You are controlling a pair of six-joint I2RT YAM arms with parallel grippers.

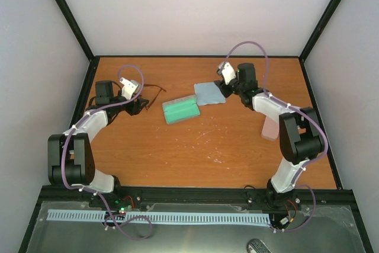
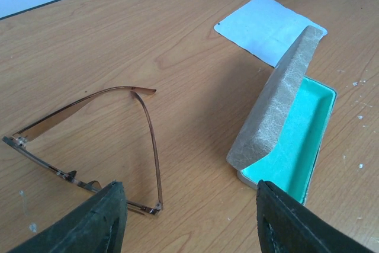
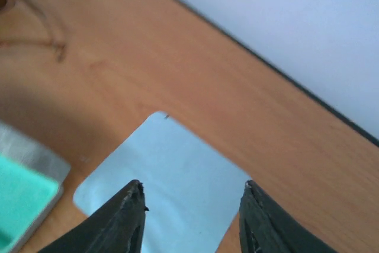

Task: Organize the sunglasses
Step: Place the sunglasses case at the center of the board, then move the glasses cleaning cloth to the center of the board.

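The dark brown wire-framed sunglasses [image 1: 152,93] lie on the table at the far left with their temples unfolded. In the left wrist view they [image 2: 95,140] lie just ahead and left of my fingers. My left gripper [image 1: 138,106] [image 2: 189,211] is open and empty, close to the frame's near hinge. My right gripper [image 1: 224,90] [image 3: 192,199] is open and empty, well above a light blue cloth [image 1: 210,93] [image 3: 166,176]. The brown pair shows blurred at the top left of the right wrist view [image 3: 35,28]. The red-orange pair is out of view.
An open grey case with a teal lining [image 1: 180,111] [image 2: 290,134] [image 3: 23,188] lies between the sunglasses and the cloth [image 2: 269,28]. A pink case [image 1: 269,128] lies at the right, partly behind my right arm. Black frame posts edge the table.
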